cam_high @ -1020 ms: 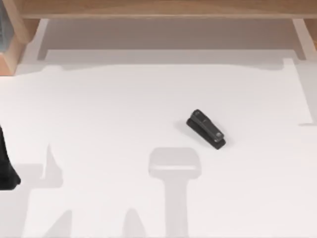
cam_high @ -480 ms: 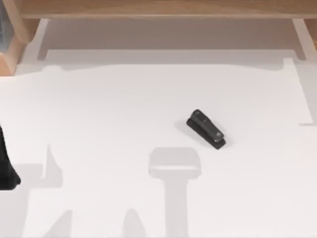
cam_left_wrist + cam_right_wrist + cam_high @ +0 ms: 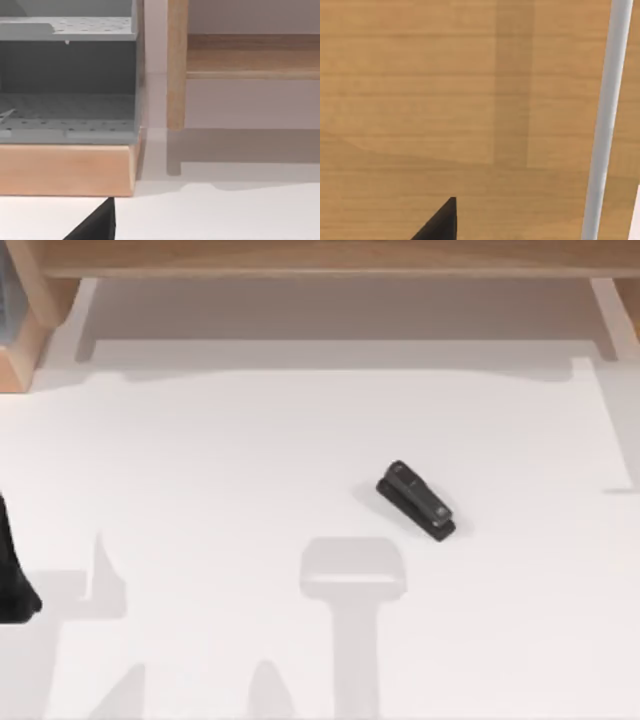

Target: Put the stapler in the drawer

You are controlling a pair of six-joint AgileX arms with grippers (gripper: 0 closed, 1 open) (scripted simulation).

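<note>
Flat on the white table point(image 3: 200, 460), a little right of centre in the top view: the stapler point(image 3: 416, 500), black, set on a slant with its rounded end toward the far left and its nose toward the near right. Nothing touching it, nothing around it, so open to a grasp from above across its narrow sides. Well apart from both arms.

Along the far edge of the top view: a wooden frame point(image 3: 320, 258) with a pale recess point(image 3: 330, 310) beneath it, edged by two light rails; possibly the drawer pulled out, though hard to be sure from this angle. If so, already open toward the table, ready to take a drop from above.

At the left edge of the top view, a dark piece of the left arm point(image 3: 12, 580), parked low and far from the stapler. In the left wrist view, one dark tip of the left gripper point(image 3: 97, 225), aimed at a grey perforated rack point(image 3: 67, 80) on a wooden base point(image 3: 65, 170). In the right wrist view, one dark tip of the right gripper point(image 3: 440, 222) before a wooden panel point(image 3: 420, 100) and a pale bar point(image 3: 605, 125). Released or clenched, for either gripper: cannot tell.

Judged as the very start: no reach begun, stapler not yet picked up, right arm likely the nearer choice for the grasp
</note>
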